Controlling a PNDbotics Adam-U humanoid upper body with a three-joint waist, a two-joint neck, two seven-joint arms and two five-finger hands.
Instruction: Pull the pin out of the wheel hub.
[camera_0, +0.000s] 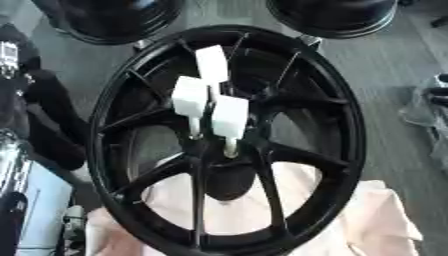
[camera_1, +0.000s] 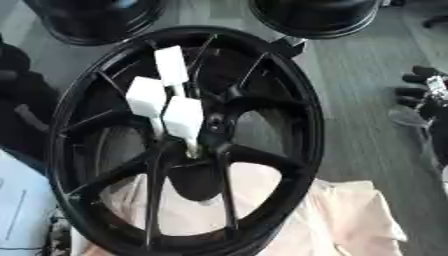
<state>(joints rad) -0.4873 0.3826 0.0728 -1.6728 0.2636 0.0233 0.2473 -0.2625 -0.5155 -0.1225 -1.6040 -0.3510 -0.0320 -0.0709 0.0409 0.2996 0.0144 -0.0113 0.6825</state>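
Note:
A black spoked wheel (camera_0: 346, 125) stands tilted in the middle of the view, its hub (camera_0: 229, 150) facing me. Three pins with white block handles stick out of the hub: one high (camera_0: 212, 62), one to the left (camera_0: 189, 97) and one to the right (camera_0: 230, 116). Metal shafts show below the two lower handles. My right hand (camera_1: 418, 91) hangs at the right edge, well clear of the wheel, fingers spread and holding nothing. A black and silver part of my left arm (camera_0: 31, 100) shows at the left edge, beside the rim; its hand is unclear.
Two more black wheels (camera_0: 118, 20) (camera_0: 337, 15) stand behind on the grey floor. A pale pink cloth (camera_0: 376, 220) lies under the wheel's lower part. A light blue and white object (camera_0: 39, 210) fills the lower left corner.

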